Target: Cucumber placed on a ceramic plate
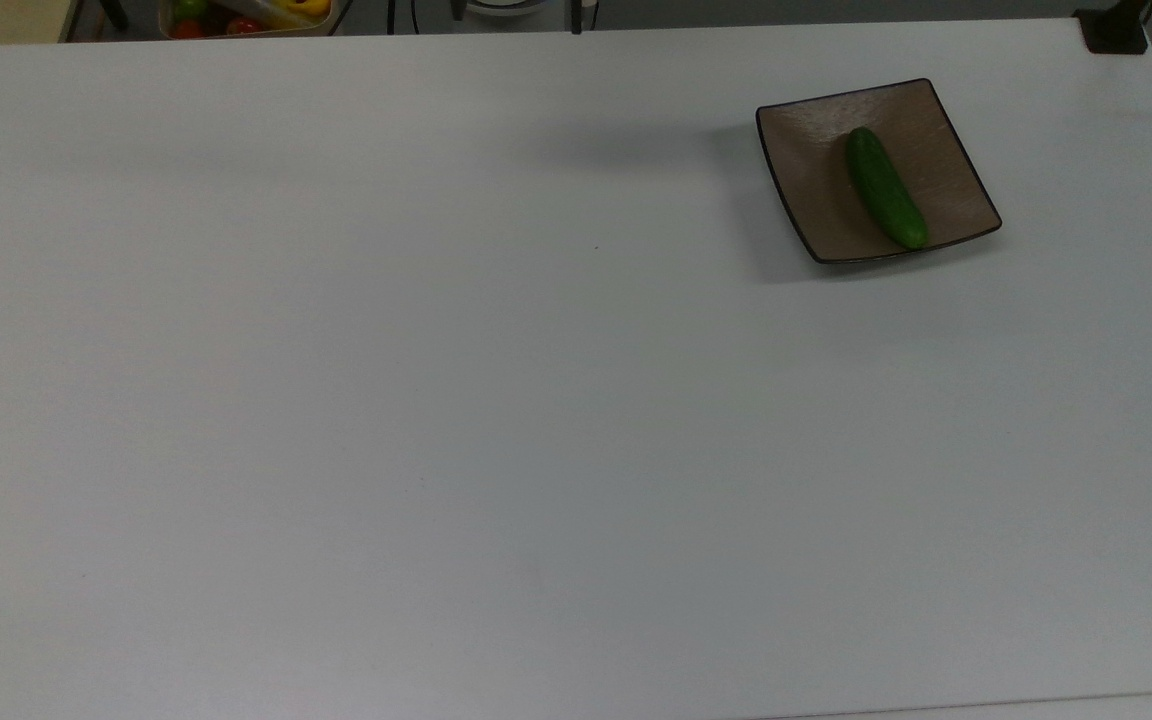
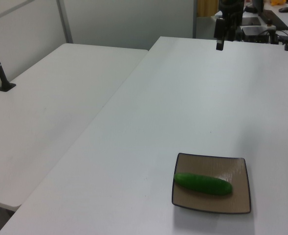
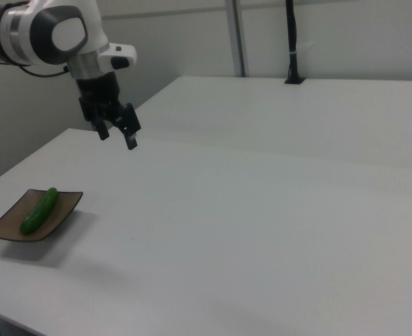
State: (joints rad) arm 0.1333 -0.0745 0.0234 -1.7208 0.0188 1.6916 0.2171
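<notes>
The dark green cucumber [image 1: 886,188] lies slantwise in the square brown ceramic plate [image 1: 806,160], near the table's far right corner in the top view. Plate [image 2: 234,169] and cucumber [image 2: 202,183] also sit low in the left view. In the right view the cucumber [image 3: 39,210] rests on the plate [image 3: 6,225] at the left edge. My gripper [image 3: 117,136] hangs open in the air, up and to the right of the plate in the right view, with nothing between its fingers. In the left view the gripper [image 2: 221,36] is far behind the plate.
A bin of coloured vegetables [image 1: 246,15] sits beyond the table's far edge at the top view's left. A black post base [image 1: 1116,30] stands at the far right corner. A second white table [image 2: 51,98] adjoins on the left view's left.
</notes>
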